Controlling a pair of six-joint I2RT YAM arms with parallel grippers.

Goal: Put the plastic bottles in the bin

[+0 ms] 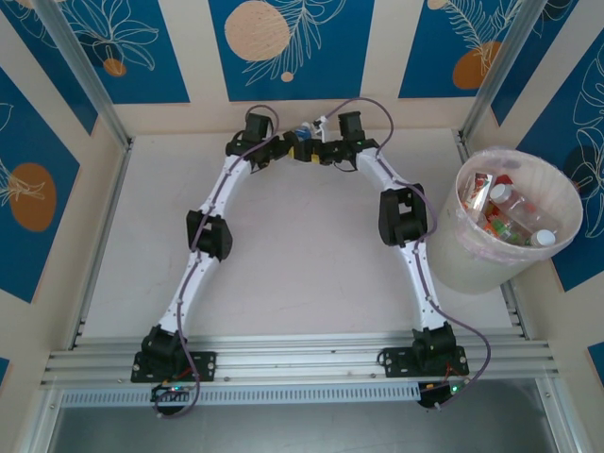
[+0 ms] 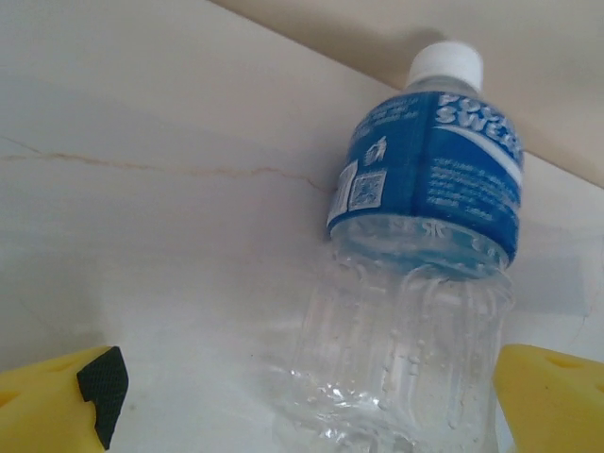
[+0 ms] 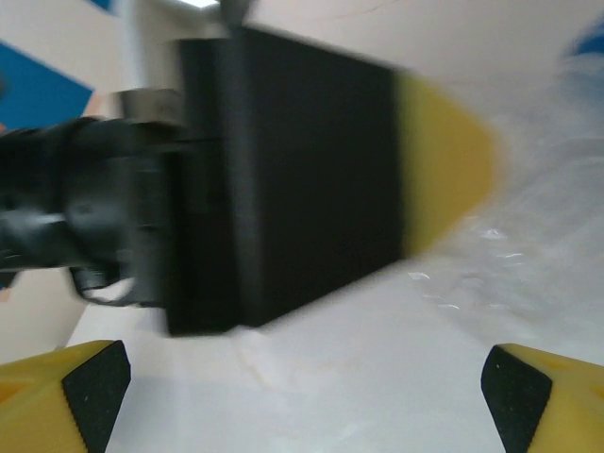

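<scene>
Both arms reach across the bench [image 1: 302, 283] to its far edge, where their wrists meet close to the back wall [image 1: 302, 111]. The left end effector [image 2: 316, 406] is released: its yellow fingers [image 2: 57, 406] stand wide apart at the lower corners of the left wrist view, with a clear bottle [image 2: 425, 245] lying on the bench between them. Whether either finger touches the bottle cannot be determined. The bottle carries a blue label and a white cap [image 2: 445, 64], and the cap points toward the wall. The right end effector [image 3: 307, 396] is also released, its black-padded fingers [image 3: 47, 396] spread wide and holding nothing. Directly ahead of it, blurred, are the black body and one yellow finger of the left end effector. The bin [image 1: 467, 264] stands upright at the right side of the bench, well apart from both end effectors. It contains several bottles [image 1: 505, 212] with red and white markings.
</scene>
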